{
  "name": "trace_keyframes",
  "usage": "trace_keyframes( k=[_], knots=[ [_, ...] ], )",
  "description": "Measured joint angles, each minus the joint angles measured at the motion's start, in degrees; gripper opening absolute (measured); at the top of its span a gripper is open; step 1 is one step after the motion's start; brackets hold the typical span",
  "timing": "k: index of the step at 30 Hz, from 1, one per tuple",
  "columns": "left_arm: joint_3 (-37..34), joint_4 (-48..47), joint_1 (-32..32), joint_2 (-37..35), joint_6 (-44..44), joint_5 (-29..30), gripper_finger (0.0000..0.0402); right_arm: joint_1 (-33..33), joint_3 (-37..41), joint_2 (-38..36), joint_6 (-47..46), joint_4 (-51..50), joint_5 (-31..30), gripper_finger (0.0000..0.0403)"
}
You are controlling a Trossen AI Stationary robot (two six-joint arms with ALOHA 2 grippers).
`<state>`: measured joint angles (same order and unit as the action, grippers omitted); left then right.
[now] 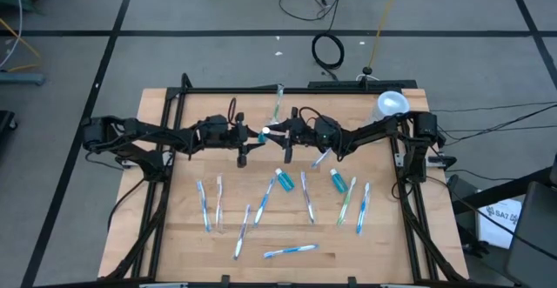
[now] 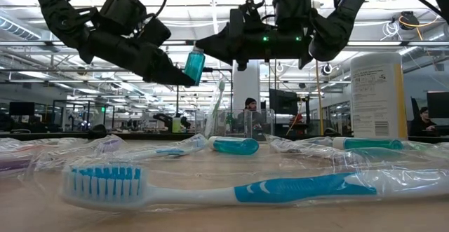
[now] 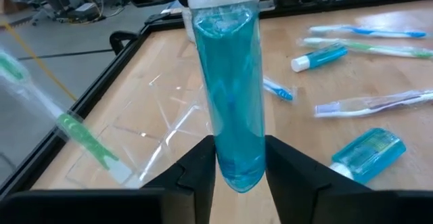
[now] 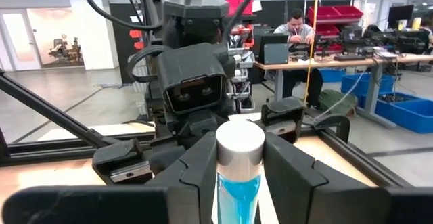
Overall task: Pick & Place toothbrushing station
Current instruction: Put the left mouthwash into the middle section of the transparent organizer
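1. Left gripper (image 3: 238, 176): raised above the middle of the table, fingers closed against the bottom end of a tube of blue liquid (image 3: 230, 102).
2. Right gripper (image 4: 238, 176): facing the left one, fingers pressed on either side of the same tube's white cap (image 4: 239, 145). Both grippers hold the tube between them, clear of the table.
3. Toothbrushing station (image 1: 278, 105): clear plastic holder standing at the far middle edge of the wooden table (image 1: 174, 236), just beyond the grippers; a green-and-white toothbrush (image 2: 215, 109) stands upright in it.
4. Wrapped toothbrushes: several lying loose on the near half of the table, one blue-and-white brush (image 2: 210, 186) closest to the low camera.
5. Small blue tubes: two lying among the brushes, one (image 1: 284, 179) near the centre.
6. Whitish cylinder (image 1: 391, 105): far right corner.
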<state>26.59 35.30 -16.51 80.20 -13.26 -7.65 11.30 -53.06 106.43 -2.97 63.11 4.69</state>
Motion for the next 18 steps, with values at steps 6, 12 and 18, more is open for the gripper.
trace_keyframes(
  k=[6, 12, 18],
  knots=[
    [0.0, -0.9, 0.0, 0.0, 0.1, 3.8, 0.0203, 0.2, 0.1, 0.1, 0.1, -0.7, -0.2, 0.0099],
    [0.1, -2.5, -0.1, -0.1, 2.1, 4.2, 0.0251, 1.0, 0.1, 0.1, 0.4, -4.6, -3.6, 0.0099],
    [0.1, -9.0, -0.1, -0.1, 4.5, 4.1, 0.0266, 1.1, 0.1, -4.5, 2.9, -15.0, -13.0, 0.0099]
  ],
)
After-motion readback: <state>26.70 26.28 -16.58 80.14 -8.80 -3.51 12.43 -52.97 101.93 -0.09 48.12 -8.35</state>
